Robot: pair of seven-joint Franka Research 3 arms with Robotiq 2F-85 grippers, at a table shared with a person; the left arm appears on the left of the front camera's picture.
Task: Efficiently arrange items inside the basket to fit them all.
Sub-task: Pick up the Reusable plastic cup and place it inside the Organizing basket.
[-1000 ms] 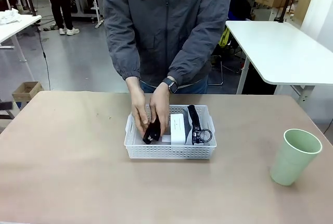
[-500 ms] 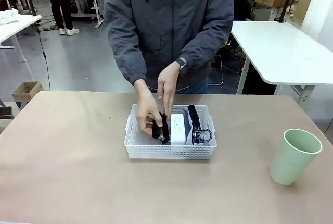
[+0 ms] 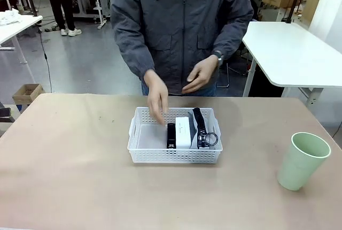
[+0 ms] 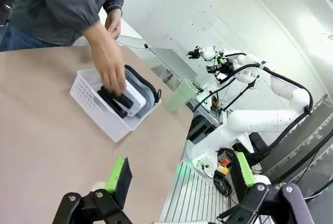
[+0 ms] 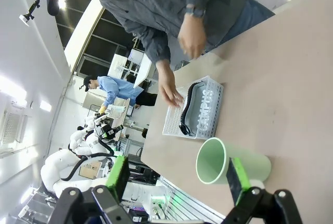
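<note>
The white basket [image 3: 140, 154] sits mid-table and holds a black stapler [image 3: 171, 135] on its side, a white boxy device [image 3: 183, 132] and a grey pouch with black trim [image 3: 200, 124]. The basket's left part is bare. One hand of the person [image 3: 157, 100] hovers over the basket; the other is held at waist height. The pale green cup [image 3: 302, 160] stands alone at the right. My left gripper [image 4: 181, 174] is open, far back from the basket [image 4: 96, 113]. My right gripper [image 5: 177, 178] is open too, with the cup [image 5: 229, 164] ahead of it and the basket [image 5: 204, 110] beyond.
Brown table surface spreads wide on both sides of the basket and toward my near edge. The person stands at the far edge. A white table [image 3: 291, 53] stands behind on the right.
The person placed the stapler beside the white device in the basket, let go, and lifted both hands up and away. The cup and the basket have stayed put.
</note>
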